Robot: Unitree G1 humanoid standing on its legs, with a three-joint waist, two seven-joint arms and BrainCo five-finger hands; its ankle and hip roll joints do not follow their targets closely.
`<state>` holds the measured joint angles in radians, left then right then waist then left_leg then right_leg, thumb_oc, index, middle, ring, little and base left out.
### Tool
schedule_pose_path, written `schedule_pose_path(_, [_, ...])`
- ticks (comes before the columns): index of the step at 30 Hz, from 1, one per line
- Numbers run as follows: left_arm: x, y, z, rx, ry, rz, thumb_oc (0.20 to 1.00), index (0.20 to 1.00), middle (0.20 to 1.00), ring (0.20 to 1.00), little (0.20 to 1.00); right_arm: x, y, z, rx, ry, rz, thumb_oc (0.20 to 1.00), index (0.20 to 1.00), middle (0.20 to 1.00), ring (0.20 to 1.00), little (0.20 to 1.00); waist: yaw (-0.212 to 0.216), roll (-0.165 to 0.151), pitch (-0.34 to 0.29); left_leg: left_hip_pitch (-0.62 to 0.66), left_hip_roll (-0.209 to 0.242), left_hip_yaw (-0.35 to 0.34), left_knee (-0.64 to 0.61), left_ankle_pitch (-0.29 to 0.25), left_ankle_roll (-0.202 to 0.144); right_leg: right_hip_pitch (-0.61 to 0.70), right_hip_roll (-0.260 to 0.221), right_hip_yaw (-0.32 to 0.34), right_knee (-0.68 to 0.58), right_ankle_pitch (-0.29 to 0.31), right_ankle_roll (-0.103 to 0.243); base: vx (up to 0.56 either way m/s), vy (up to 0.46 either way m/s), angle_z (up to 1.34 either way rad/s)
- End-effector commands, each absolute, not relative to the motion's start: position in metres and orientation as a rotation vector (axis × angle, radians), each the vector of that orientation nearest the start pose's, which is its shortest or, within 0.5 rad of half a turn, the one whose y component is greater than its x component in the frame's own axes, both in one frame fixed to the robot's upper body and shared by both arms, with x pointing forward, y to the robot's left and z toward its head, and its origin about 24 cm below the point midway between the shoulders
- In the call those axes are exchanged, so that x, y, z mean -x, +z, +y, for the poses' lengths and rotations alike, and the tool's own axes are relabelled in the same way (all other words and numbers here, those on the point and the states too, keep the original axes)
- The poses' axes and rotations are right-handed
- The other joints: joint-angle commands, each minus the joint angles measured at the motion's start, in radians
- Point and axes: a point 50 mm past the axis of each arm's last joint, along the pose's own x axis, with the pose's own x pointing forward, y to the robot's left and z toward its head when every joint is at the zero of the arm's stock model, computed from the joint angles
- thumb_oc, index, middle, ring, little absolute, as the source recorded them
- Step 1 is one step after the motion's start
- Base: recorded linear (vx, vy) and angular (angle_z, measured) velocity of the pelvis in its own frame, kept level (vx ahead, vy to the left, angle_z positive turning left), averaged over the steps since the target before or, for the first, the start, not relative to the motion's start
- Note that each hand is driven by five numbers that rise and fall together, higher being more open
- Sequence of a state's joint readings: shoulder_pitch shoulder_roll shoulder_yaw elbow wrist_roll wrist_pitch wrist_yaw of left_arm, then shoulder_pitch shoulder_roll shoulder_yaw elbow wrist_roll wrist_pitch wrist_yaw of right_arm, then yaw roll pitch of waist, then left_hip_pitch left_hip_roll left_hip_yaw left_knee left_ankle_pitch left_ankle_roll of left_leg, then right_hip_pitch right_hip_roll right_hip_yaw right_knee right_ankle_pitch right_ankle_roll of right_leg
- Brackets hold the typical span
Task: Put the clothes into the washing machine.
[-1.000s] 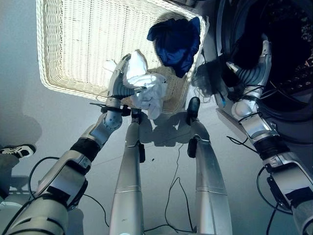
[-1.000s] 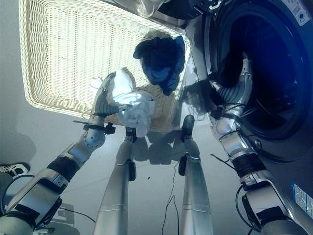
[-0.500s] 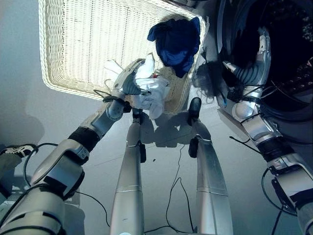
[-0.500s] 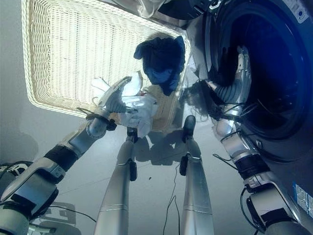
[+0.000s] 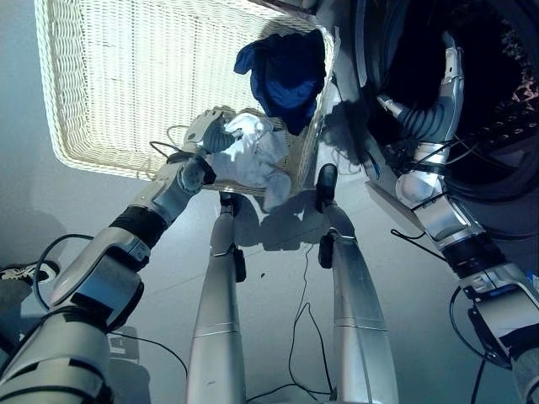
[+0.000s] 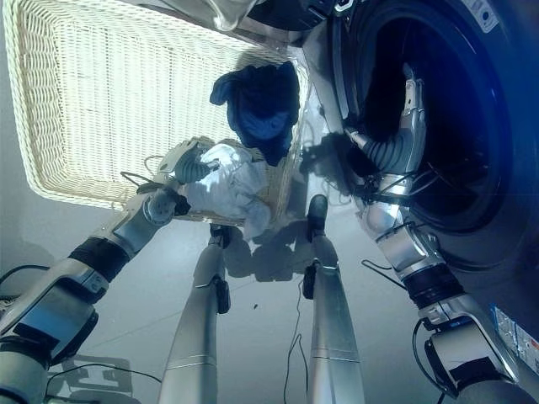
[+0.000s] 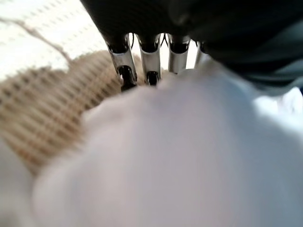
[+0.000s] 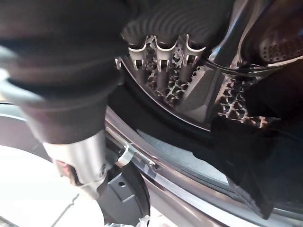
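White cloth [image 5: 257, 151] bunched in the left robot hand's [image 5: 205, 135] curled fingers, over the wicker basket's [image 5: 93, 160] rim.

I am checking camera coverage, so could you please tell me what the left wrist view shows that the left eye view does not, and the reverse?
The left wrist view alone gives the close look: the left hand has its fingers curled onto the white garment.

The left eye view alone shows the blue garment in the wicker basket, and the right hand reaching into the washing machine.

Both share the left hand, white garment and basket.
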<state>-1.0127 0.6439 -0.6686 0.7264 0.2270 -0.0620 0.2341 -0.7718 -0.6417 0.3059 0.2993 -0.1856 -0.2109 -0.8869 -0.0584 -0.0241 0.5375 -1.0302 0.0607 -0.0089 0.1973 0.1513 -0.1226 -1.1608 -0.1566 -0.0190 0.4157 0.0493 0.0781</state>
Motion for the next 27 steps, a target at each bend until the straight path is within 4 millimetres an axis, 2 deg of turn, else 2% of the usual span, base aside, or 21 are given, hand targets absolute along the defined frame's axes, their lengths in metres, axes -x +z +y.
schedule_pose_path(1, [-0.389,0.142,0.191,-1.226,-0.069,-0.171,0.200,0.200,0.200,0.200,0.200,-0.316,0.256,-0.192,0.589,-0.567,-1.098,1.000,1.000,1.000,1.000,1.000,-0.012,0.050,-0.017,-0.033,-0.026,-0.001,0.122,-0.074,0.049,0.042,0.034,-0.055,-0.069,0.090,0.073,0.00,0.000,0.00])
schedule_pose_path(7, [-0.387,0.139,0.190,-1.145,-0.064,-0.178,0.200,0.200,0.200,0.200,0.200,-0.314,0.255,-0.191,0.579,-0.560,-1.098,1.000,1.000,1.000,1.000,1.000,-0.011,0.048,-0.017,-0.029,-0.024,-0.002,0.121,-0.072,0.049,0.048,0.033,-0.056,-0.070,0.092,0.073,0.00,0.000,0.00])
schedule_pose_path(12, [-0.384,0.142,0.187,-0.946,-0.053,-0.232,0.200,0.200,0.200,0.200,0.200,-0.313,0.253,-0.191,0.553,-0.554,-1.088,1.000,1.000,1.000,1.000,1.000,-0.007,0.048,-0.017,-0.027,-0.023,-0.005,0.119,-0.069,0.048,0.049,0.033,-0.057,-0.067,0.092,0.072,0.00,0.000,0.00])
schedule_pose_path(14, [-0.382,0.146,0.185,-0.804,-0.044,-0.269,0.200,0.200,0.200,0.200,0.200,-0.313,0.253,-0.191,0.514,-0.534,-1.070,1.000,1.000,1.000,1.000,1.000,-0.005,0.048,-0.017,-0.028,-0.025,-0.008,0.120,-0.068,0.049,0.049,0.034,-0.057,-0.067,0.092,0.071,0.00,0.000,0.00])
schedule_pose_path(16, [-0.379,0.150,0.183,-0.669,-0.037,-0.312,0.200,0.200,0.200,0.200,0.200,-0.314,0.250,-0.189,0.446,-0.468,-1.036,1.000,1.000,1.000,1.000,1.000,-0.002,0.048,-0.017,-0.028,-0.024,-0.008,0.119,-0.067,0.049,0.049,0.034,-0.058,-0.064,0.089,0.070,0.00,0.000,0.00])
schedule_pose_path(17, [-0.377,0.156,0.182,-0.549,-0.026,-0.358,0.200,0.200,0.200,0.200,0.200,-0.314,0.248,-0.187,0.373,-0.396,-0.997,1.000,1.000,1.000,1.000,1.000,-0.001,0.048,-0.017,-0.028,-0.023,-0.007,0.116,-0.066,0.049,0.048,0.035,-0.059,-0.061,0.087,0.068,0.00,0.000,0.00])
schedule_pose_path(22, [-0.358,0.180,0.183,-0.142,-0.022,-0.593,0.200,0.200,0.200,0.200,0.200,-0.312,0.221,-0.172,0.032,-0.064,-0.804,1.000,1.000,1.000,1.000,1.000,0.008,0.042,-0.017,-0.016,-0.030,-0.009,0.102,-0.063,0.049,0.057,0.035,-0.067,-0.061,0.078,0.059,0.00,0.000,0.00])
schedule_pose_path(27, [-0.338,0.194,0.175,0.072,-0.078,-0.765,0.200,0.200,0.200,0.200,0.200,-0.304,0.208,-0.157,-0.128,0.109,-0.745,1.000,1.000,1.000,1.000,1.000,0.016,0.040,-0.017,-0.009,-0.039,-0.017,0.093,-0.058,0.054,0.065,0.033,-0.072,-0.058,0.076,0.053,0.00,0.000,0.00])
